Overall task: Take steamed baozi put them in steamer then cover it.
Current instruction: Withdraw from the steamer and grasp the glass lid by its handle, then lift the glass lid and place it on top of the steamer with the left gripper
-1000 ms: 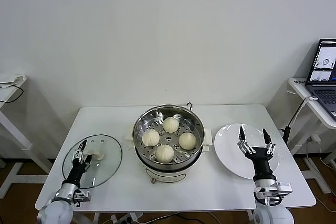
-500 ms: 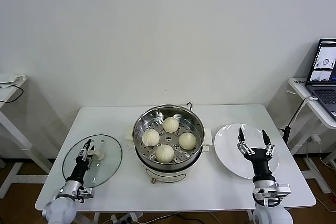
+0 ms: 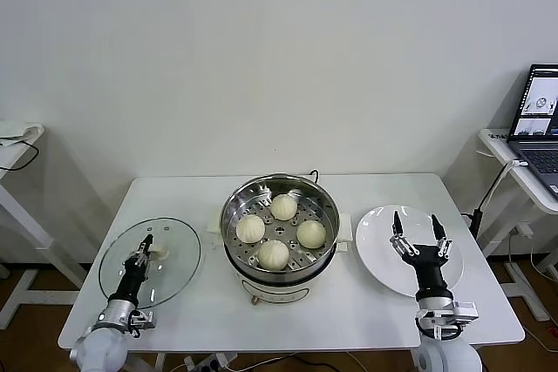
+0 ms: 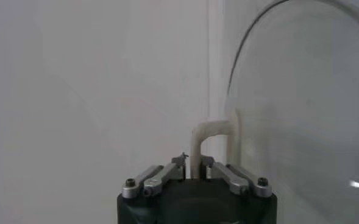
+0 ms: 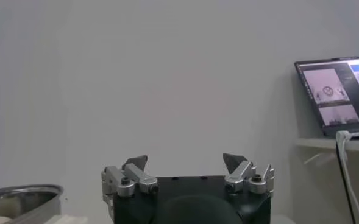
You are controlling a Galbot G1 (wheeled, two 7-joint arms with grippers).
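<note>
The lid's (image 3: 150,260) white handle (image 4: 211,139) is clamped in the left hand (image 3: 139,260), seemingly near one end. The lid should be lifted level and carried to the pot (image 3: 279,226) on that hand's right, where four buns (image 3: 273,253) lie. The right hand (image 3: 421,240) hovers wide open over the plate (image 3: 384,241).

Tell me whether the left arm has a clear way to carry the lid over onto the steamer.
Probably yes. The left gripper is shut on the cover handle, the steamer beside it stands open-topped, and only bare table lies between.
</note>
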